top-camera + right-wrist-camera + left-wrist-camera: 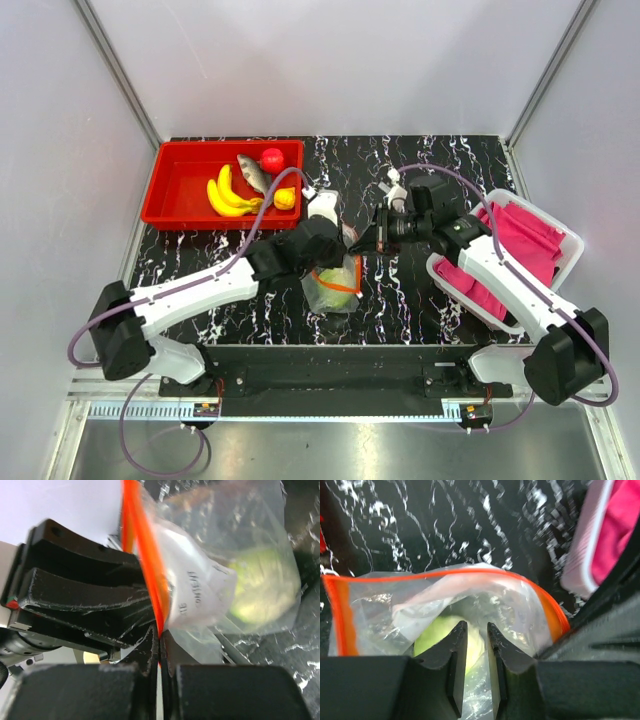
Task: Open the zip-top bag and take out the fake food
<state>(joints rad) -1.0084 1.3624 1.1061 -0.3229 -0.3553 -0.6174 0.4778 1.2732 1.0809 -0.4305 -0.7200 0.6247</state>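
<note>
The clear zip-top bag (335, 290) hangs above the black marbled table between both grippers, with a green piece (328, 285) inside. My right gripper (360, 240) is shut on its orange zip strip (142, 545), pinched at the fingertips (159, 635). My left gripper (335, 262) is over the bag body (385, 605). Its jaws are narrowly apart (476, 627), with clear plastic and the green piece (432, 632) showing in the gap. A banana bunch (225, 195), grey fish (253, 172), red fruit (272, 158) and yellow-orange fruit (285, 198) lie in the red tray (170, 190).
A white bin (575, 250) holding pink cloth (520, 235) stands at the right, close under the right arm; it also shows in the left wrist view (585, 555). The red tray sits at the back left. Grey walls close in the table's sides and back.
</note>
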